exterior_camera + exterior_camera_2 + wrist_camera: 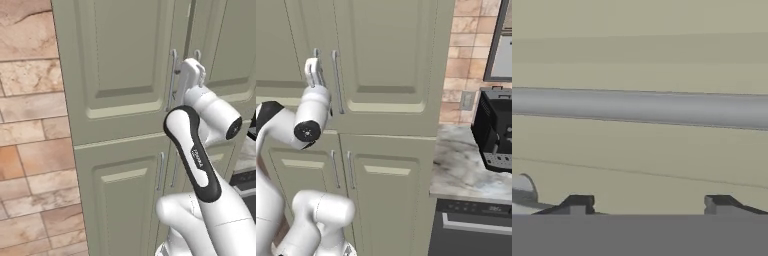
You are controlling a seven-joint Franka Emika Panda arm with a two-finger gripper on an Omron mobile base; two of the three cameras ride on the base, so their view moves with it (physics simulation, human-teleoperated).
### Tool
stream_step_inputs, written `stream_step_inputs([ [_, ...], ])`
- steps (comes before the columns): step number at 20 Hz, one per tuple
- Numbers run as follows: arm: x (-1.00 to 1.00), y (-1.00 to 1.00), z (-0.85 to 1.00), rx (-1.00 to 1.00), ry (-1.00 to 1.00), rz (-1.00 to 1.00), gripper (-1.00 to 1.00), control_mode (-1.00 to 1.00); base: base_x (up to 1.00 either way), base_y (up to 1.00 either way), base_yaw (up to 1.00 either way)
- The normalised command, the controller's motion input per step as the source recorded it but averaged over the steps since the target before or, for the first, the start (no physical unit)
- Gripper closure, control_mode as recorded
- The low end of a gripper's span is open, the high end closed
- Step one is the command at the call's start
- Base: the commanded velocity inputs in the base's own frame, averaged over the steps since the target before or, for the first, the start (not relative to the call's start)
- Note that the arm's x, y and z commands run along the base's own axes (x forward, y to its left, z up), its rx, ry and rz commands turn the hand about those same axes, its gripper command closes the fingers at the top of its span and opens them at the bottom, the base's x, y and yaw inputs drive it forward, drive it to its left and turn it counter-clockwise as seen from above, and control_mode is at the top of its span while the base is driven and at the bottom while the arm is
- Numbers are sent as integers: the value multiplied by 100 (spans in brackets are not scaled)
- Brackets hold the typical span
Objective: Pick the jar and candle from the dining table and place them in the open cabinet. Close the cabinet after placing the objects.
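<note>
You have the two-finger gripper point(647, 204), jaws spread and empty, up against the tall sage-green panelled cabinet point(120, 75) beside its silver bar handle point(640, 107); judge that rigid, slick bar best taken mid-length.

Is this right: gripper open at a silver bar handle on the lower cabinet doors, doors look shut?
Not quite. The gripper is at a bar handle on the upper doors of the cabinet, not the lower ones; the left base view shows it. Open gripper holds, but an upper door is still slightly ajar.
</note>
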Motion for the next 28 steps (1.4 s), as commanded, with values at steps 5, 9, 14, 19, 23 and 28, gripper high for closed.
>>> stream_step_inputs([
  [5, 100, -88, 0, 29, 18, 1, -100, -100, 0, 0, 0],
  [9, 100, -96, 0, 32, 10, 7, -100, -100, 0, 0, 0],
  [14, 100, -87, -1, 31, 14, 9, -100, -100, 0, 0, 0],
  [19, 100, -76, -5, 24, 39, 4, -100, -100, 0, 0, 0],
  [23, 100, -61, -14, 19, 43, 0, -100, -100, 0, 0, 0],
  [28, 100, -68, -22, 20, 41, 0, -100, -100, 0, 0, 0],
])
